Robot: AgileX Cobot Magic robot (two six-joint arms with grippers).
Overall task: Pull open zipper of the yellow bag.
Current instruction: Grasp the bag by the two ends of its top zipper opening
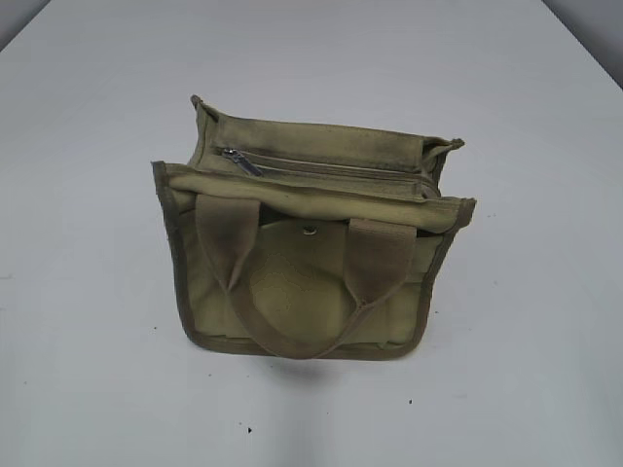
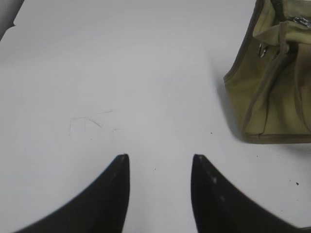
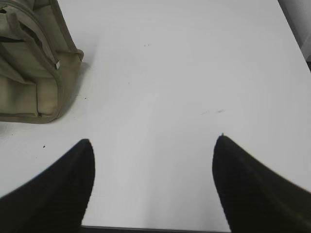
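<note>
Yellow bag (image 1: 307,282) is sitting upright mid-surface (image 1: 88,389), zipper (image 1: 321,167) apparently closed, pull at its left end. Left tool (image 2: 158,158) is hanging half-spread, right tool (image 3: 153,141) gaping wide, both holding nothing.

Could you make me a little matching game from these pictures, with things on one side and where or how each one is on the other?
Things:
1. zipper pull tab
2. snap button
3. left gripper
4. right gripper

Descriptions:
A. jaws spread wide over bare table, bag at the upper left of its view
B. at the left end of the closed zipper on top of the yellow bag
C. jaws partly apart and empty, bag at the upper right of its view
D. on the bag's front, between the two handle straps

Pairs: 1-B, 2-D, 3-C, 4-A
</note>
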